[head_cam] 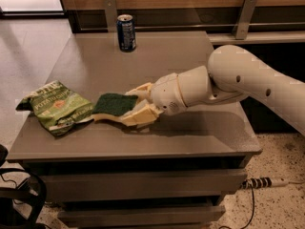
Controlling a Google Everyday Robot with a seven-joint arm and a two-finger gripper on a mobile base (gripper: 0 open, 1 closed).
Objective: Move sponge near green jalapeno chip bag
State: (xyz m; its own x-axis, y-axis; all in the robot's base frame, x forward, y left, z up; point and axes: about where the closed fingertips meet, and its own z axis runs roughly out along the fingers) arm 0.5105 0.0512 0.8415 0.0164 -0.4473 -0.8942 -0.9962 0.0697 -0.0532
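The sponge [113, 104], dark green on top with a pale yellow layer below, lies on the grey table [190, 132] at the front left. Its left end touches the green jalapeno chip bag [57, 108], which lies crumpled and flat near the table's left edge. My gripper [137, 104] reaches in from the right, low over the table. Its two cream fingers [139, 88] sit on either side of the sponge's right end and are opening. The white arm [238, 80] stretches off to the right.
A blue soda can [126, 32] stands upright at the back of the table, well away from the gripper. A wooden wall with metal brackets [245, 13] runs behind. The table's front edge is just below the sponge. Cables lie on the floor.
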